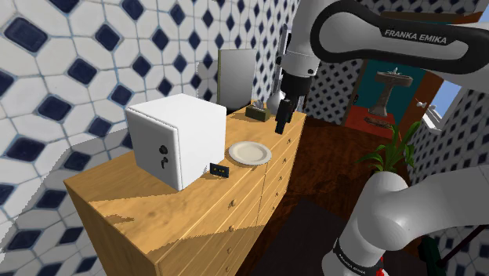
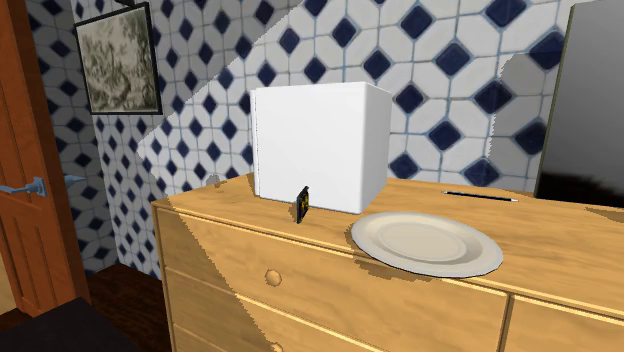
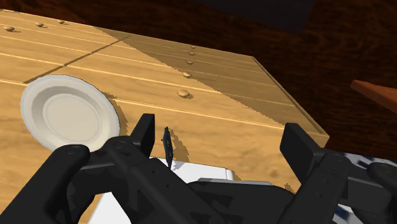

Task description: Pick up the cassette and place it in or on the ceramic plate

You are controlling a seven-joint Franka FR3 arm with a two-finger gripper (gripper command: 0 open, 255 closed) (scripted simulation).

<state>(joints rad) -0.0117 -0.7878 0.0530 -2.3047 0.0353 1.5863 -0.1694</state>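
Blue-and-white diamond tiles cover the walls behind a wooden chest of drawers, whose top serves as the worktop (image 1: pixel 133 204). A big white box (image 1: pixel 176 137) sits on it towards the wall.

Just beside the box's corner nearest the drawers stands the cassette (image 1: pixel 220 168), small and black, upright on one long edge. Its long axis lies level and runs from the wall side out towards the drawer fronts. From the shoulder view I see its broad face. From the second exterior view it shows end-on as a thin dark sliver (image 2: pixel 301 205).

Near it, but not touching, lies the plate (image 1: pixel 249 153), a round cream plate flat on the wood with its face bare.

Over the far end of the worktop hangs the hand (image 1: pixel 280 124), pointing down, well apart from the cassette and close to a small dark box (image 1: pixel 255 112) that sits in front of a grey panel (image 1: pixel 237 77). In the wrist view its two fingers are spread wide with nothing between them (image 3: pixel 219 130).
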